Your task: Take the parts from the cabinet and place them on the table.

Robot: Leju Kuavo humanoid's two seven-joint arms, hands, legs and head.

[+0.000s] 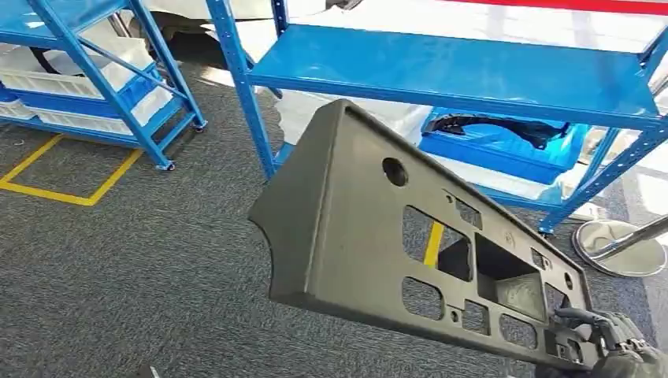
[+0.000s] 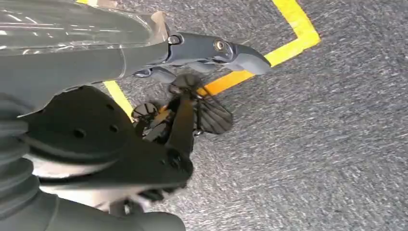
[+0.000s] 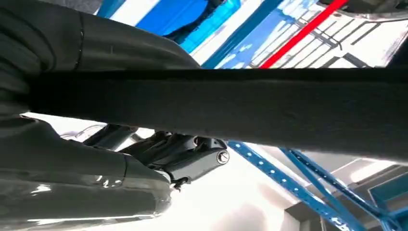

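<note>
Part: large dark grey moulded plastic panel with cut-outs [image 1: 394, 236], centre of head view, off the blue steel shelving [image 1: 473, 75].
Right hand [image 1: 610, 346]: grasping panel's lower-right end.
Left hand [image 2: 192, 106]: hangs empty, fingers apart.
Risk: one-end hold; long panel may droop, twist or slip.

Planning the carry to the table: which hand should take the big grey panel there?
The right hand: it already grips the panel at its lower end. The left hand hangs over the carpet, holding nothing.
</note>
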